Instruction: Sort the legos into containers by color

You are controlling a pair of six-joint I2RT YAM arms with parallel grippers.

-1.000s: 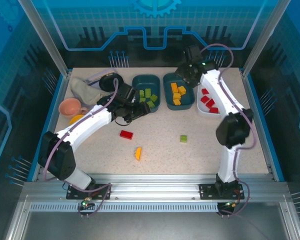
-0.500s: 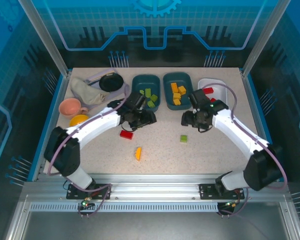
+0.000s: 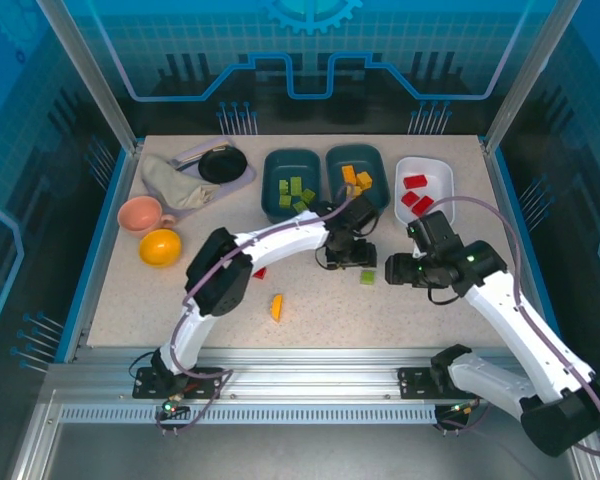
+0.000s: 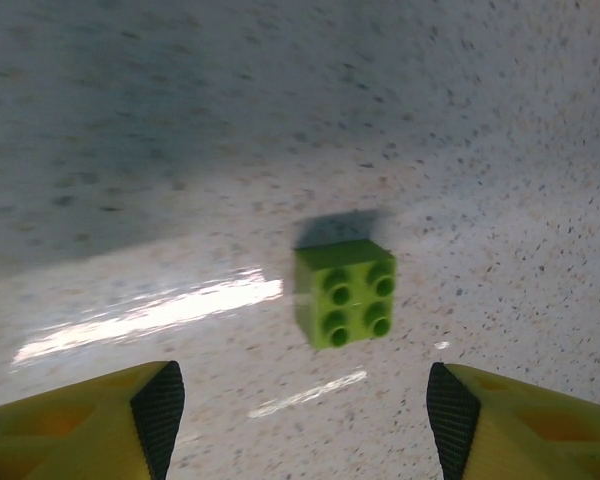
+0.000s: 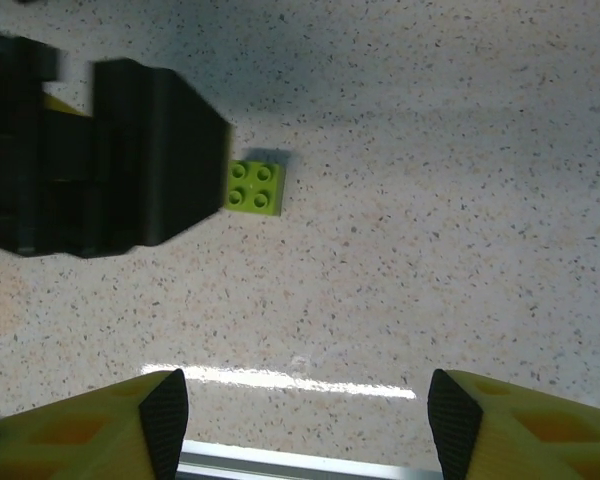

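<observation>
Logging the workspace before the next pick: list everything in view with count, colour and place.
teal tubs: two, dark teal, far middle
white tub: one, white, far right
green legos: several, light green, left teal tub
orange legos: several, orange-yellow, right teal tub
red legos: at least three, red, white tub
loose green brick: one, light green, middle
loose orange brick: one, orange-yellow, near middle
loose red brick: one, red, beside left arm
pink bowl: one, pink, far left
yellow bowl: one, yellow, beside pink bowl
black dish: one, black, far left
cloth: one, beige, by the dish
left gripper: one, yellow, open, at green brick
right gripper: one, yellow, open, right of green brick
</observation>
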